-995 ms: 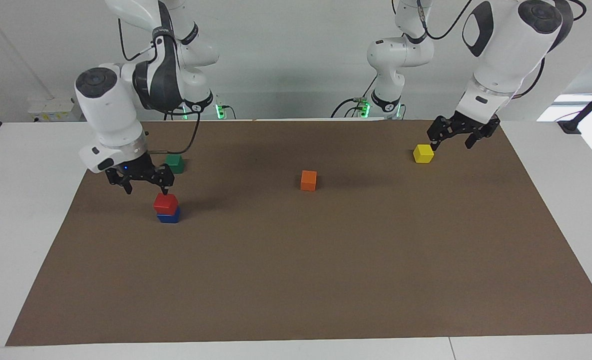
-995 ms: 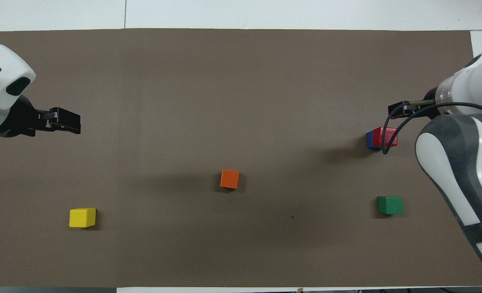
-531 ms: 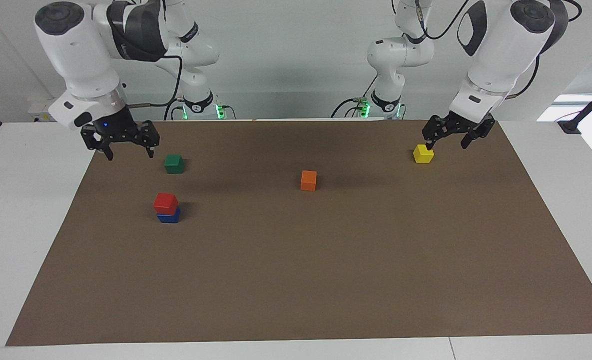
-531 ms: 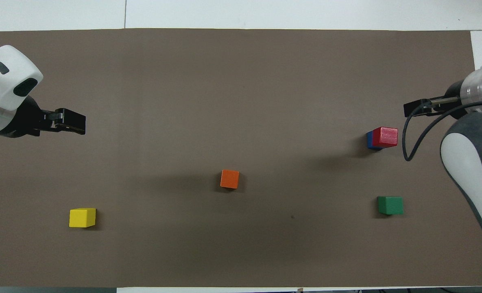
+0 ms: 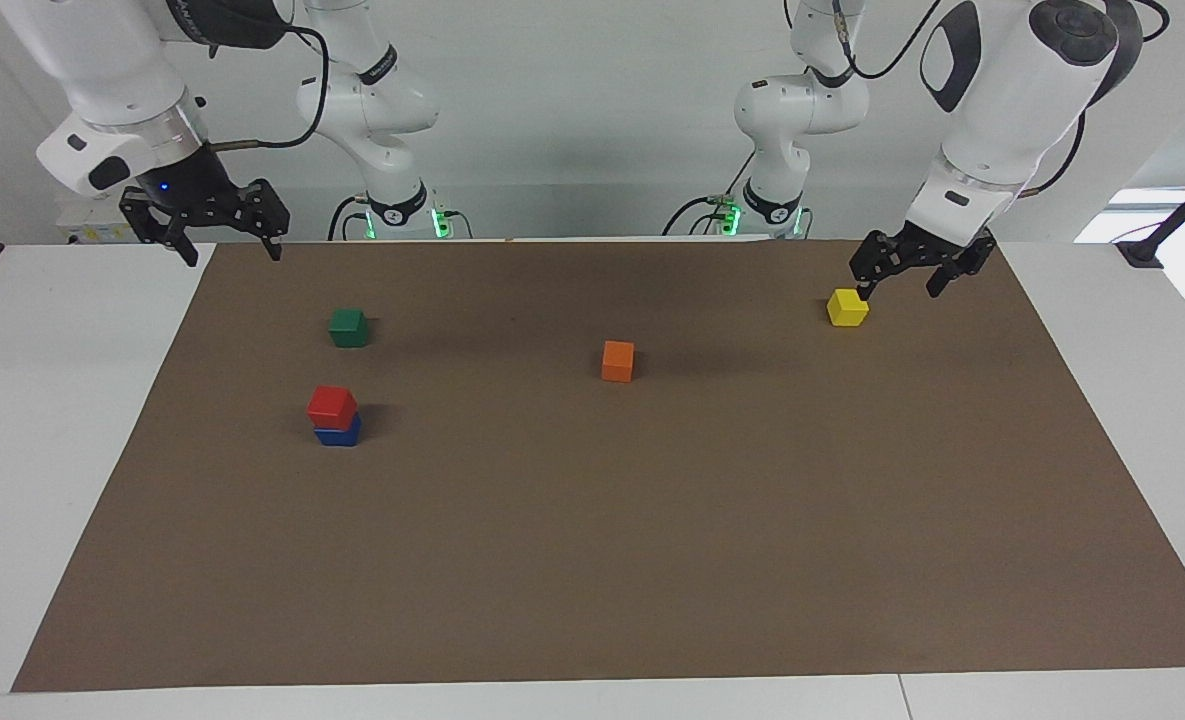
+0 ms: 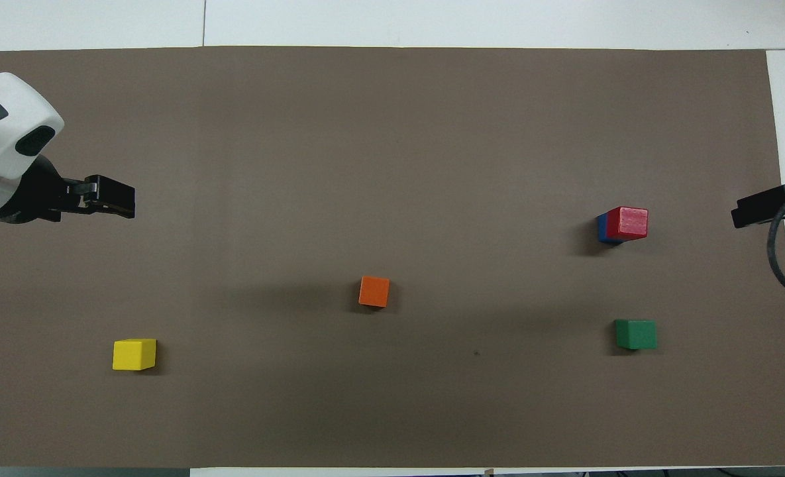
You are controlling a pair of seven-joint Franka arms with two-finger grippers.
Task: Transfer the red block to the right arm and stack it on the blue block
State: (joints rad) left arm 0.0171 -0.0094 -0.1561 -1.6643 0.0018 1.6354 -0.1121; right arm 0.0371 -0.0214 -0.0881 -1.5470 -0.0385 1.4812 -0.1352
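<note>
**Red block stacked on blue; both grippers empty**

The red block [image 5: 332,405] sits on the blue block [image 5: 338,435], slightly askew, toward the right arm's end of the brown mat [image 5: 592,560]. The right gripper [image 5: 227,245], fingers spread and holding nothing, hangs raised over the mat's side edge, well apart from the stack. The left gripper [image 5: 897,285], fingers likewise spread and empty, hovers high up, clear of the yellow block [image 5: 847,307]. The green block [image 5: 348,327] and orange block [image 5: 618,360] stand alone.
</note>
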